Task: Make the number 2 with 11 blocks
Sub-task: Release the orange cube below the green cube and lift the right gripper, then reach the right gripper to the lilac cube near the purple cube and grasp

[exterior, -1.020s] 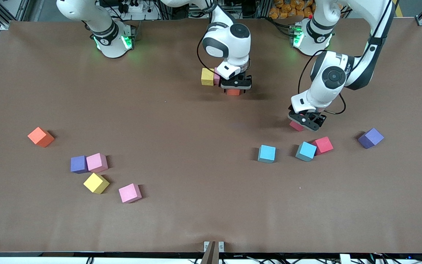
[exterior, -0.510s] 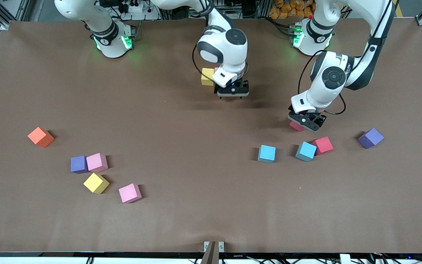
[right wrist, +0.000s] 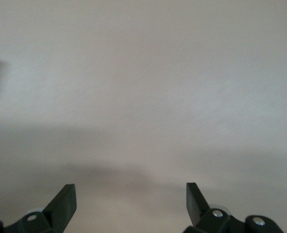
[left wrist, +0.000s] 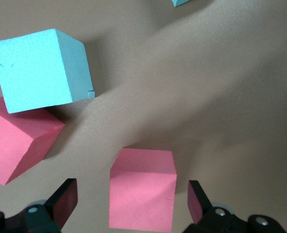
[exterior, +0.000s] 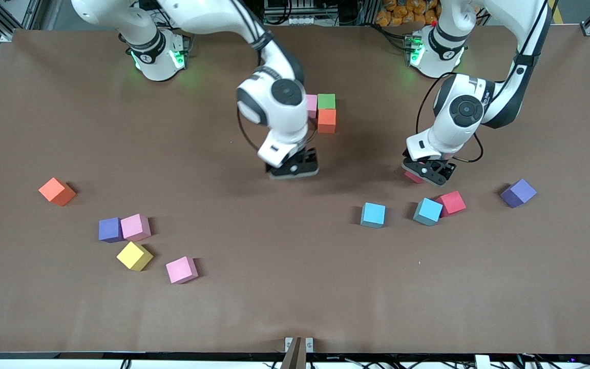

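Backing away from the cluster near the bench's edge by the bases, my right gripper (exterior: 293, 169) has swung out over bare bench, and its jaws stand wide apart with nothing between them, as the right wrist view confirms. That retreat uncovers what it left: an orange block (exterior: 327, 121) sitting square against a green block (exterior: 327, 101), with a pink block (exterior: 311, 105) beside the green one. I judge this the start of the numeral's top stroke (three or four cubes in, most yet to come).

My left gripper (exterior: 426, 171) hangs low over a crimson block (left wrist: 142, 194), fingers spread either side and not touching it, so I read it as poised to close. Just beside lie a light blue block (exterior: 427, 211) touching another red-pink block (exterior: 451, 202), and a second blue block (exterior: 373, 214) stands apart from them.

Toward the right arm's end of the bench wait an orange cube (exterior: 57, 191), a yellow cube (exterior: 134, 255), two pink cubes (exterior: 135, 227) (exterior: 181, 269) and a purple cube (exterior: 110, 229); another purple cube (exterior: 518, 192) sits near the left arm's end.

Hidden now: the yellow cube seen earlier in the cluster is covered by my right arm, and the crimson block is mostly masked in the front view.
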Motion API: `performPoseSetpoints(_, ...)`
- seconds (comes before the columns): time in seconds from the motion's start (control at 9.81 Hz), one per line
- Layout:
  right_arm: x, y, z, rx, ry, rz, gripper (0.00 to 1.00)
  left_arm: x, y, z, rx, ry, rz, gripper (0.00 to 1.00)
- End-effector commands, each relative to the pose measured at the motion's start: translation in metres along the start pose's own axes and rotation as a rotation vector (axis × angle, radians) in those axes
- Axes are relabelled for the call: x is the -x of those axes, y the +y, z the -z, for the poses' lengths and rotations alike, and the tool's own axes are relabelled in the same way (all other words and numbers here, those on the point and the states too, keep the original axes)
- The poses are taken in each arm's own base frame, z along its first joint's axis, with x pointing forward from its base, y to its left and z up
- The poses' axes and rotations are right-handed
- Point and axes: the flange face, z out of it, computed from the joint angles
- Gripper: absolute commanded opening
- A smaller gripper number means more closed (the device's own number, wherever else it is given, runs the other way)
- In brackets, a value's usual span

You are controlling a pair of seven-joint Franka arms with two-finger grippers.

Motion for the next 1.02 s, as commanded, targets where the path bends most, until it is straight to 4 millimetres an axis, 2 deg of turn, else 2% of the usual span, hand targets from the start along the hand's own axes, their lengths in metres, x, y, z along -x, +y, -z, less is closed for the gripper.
performPoseSetpoints(0.0,-0.029,0.053,0.013,0.001,-0.011,0.071,1.0,-0.007,0.001,-0.002,0.008,0.009,0.023,1.0)
performPoseSetpoints(0.2,-0.05,0.102,0.006,0.016,-0.034,0.137,1.0,-0.007,0.001,-0.002,0.008,0.008,0.022,1.0)
performPoseSetpoints(0.41,-0.072,0.164,-0.001,0.018,-0.049,0.23,1.0,-0.006,0.003,-0.004,0.009,0.004,0.02,1.0)
performPoseSetpoints(0.71,-0.091,0.23,-0.009,-0.034,-0.061,0.33,1.0,-0.007,0.002,-0.002,0.009,0.007,0.021,1.0)
performPoseSetpoints(0.92,-0.1,0.27,-0.021,-0.032,-0.062,0.376,1.0,-0.007,0.003,-0.002,0.009,0.007,0.021,1.0)
